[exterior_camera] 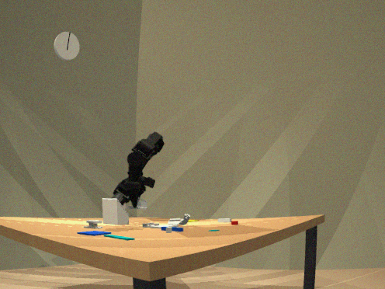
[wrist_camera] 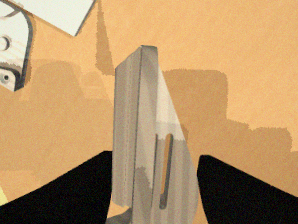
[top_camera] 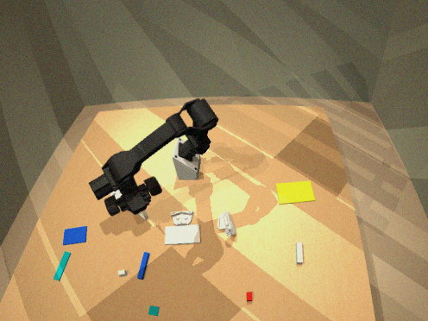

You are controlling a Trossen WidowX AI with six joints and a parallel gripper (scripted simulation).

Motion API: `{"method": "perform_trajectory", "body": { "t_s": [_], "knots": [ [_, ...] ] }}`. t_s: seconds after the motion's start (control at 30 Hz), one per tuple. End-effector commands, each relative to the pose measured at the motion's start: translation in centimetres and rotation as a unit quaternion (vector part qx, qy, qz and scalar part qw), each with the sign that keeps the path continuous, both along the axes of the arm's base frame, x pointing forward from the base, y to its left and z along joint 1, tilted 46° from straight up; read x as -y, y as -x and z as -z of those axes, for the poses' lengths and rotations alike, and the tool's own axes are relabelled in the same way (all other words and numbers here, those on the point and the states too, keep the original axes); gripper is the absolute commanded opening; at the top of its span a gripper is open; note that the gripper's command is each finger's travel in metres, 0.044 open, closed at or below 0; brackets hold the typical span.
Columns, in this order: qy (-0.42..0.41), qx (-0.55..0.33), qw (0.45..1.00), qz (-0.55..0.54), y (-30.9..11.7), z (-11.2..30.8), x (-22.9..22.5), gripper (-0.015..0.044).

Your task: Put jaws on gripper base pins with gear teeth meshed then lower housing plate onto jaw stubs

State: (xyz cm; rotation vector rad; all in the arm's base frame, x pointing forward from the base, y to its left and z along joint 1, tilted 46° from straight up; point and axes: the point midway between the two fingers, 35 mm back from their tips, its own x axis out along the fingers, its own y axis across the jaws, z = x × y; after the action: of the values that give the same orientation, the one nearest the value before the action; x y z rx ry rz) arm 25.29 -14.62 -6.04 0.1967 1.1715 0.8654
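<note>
My gripper is shut on a pale grey jaw with a long slot, held above the table. The other jaw lies right of the base, its toothed end shape not clear. The gripper base looks like the white rounded part with small round features, against a white rectangular plate. A small flanged piece, perhaps the housing plate, is mostly hidden behind the arm in the top view.
A blue plate, teal bar, blue bar and white cube lie front left. A teal square and red block lie in front. A white bar and yellow plate lie right.
</note>
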Motion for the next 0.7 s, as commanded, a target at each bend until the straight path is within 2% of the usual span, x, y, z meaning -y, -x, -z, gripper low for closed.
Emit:
{"method": "perform_trajectory", "body": {
  "t_s": [0.0,0.67],
  "knots": [
    [-0.003,-0.012,1.0,0.015,-0.6,-1.0,-0.8,0.0134],
    [-0.018,-0.073,0.994,0.08,-2.7,-5.4,-5.2,0.0134]
  ]
}}
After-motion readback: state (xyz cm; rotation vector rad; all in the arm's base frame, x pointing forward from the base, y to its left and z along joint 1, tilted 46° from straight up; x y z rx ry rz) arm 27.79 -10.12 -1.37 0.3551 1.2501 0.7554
